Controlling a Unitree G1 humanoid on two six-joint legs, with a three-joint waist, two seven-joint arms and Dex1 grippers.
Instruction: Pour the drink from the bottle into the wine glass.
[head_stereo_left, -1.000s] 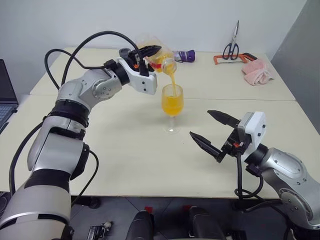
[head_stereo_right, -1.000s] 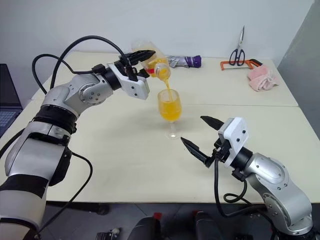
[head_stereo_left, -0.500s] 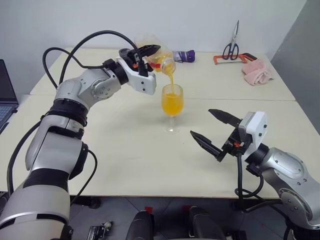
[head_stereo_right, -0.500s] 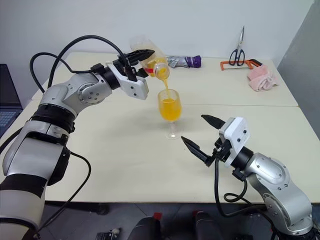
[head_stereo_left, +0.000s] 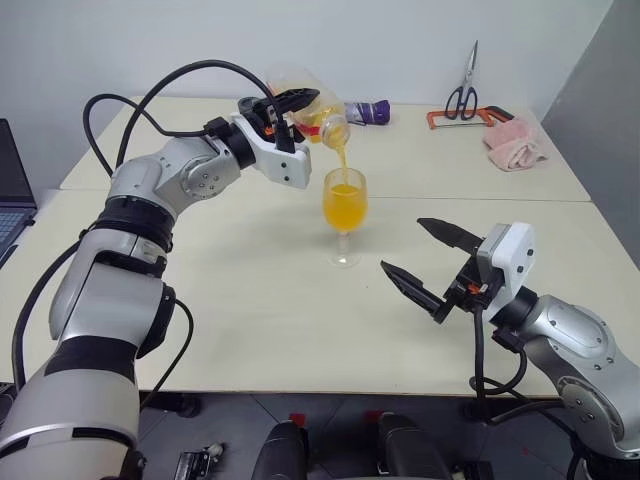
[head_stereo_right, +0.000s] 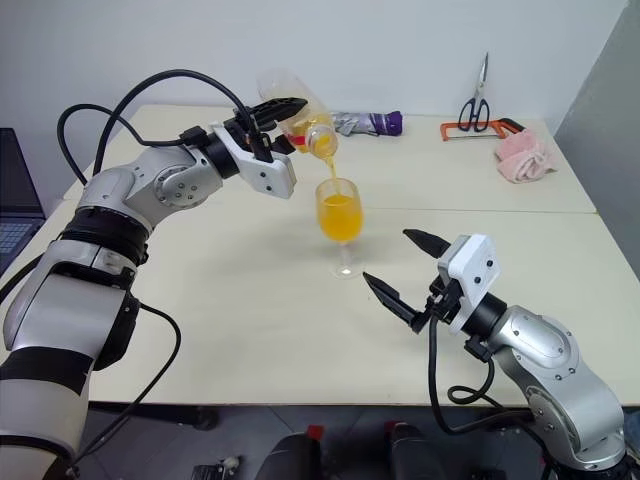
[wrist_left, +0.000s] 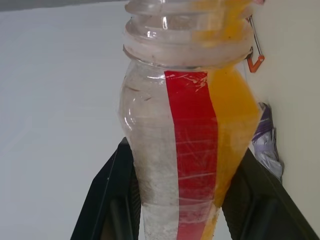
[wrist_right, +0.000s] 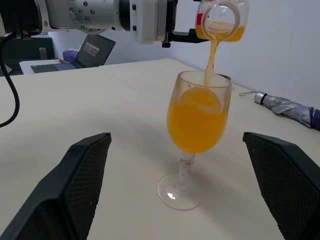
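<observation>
The left gripper (head_stereo_left: 296, 100) is clamped on the bottle (head_stereo_left: 310, 100), its black fingers (wrist_left: 112, 200) pressing the clear body from both sides. It holds the bottle tipped over above the table (head_stereo_left: 250, 300), neck slanting down toward the glass (head_stereo_left: 345, 215), with no cap on the mouth. A red stripe runs along the bottle's side, and the remaining drink (wrist_left: 232, 115) lies pooled along the lower side, up against the neck. A thin orange stream falls from the mouth into the bowl of the glass.

The glass stands upright on its round foot near the middle of the table, just in front of the seam where the two tabletops meet. Its bowl is more than half full of orange liquid, the level some way below the rim.

The right gripper (head_stereo_left: 430, 262) hangs over the table nearer the front edge and toward the right side, its two black fingers spread wide apart with nothing between them. It points at the glass but sits well apart from it.

Along the far edge lie a folded purple umbrella (head_stereo_left: 372, 111), scissors (head_stereo_left: 463, 95) leaning against the wall beside an orange-handled tool (head_stereo_left: 462, 117), and a pink cloth (head_stereo_left: 515, 145) toward the far right corner. A laptop (head_stereo_left: 12, 190) is off the left edge.
</observation>
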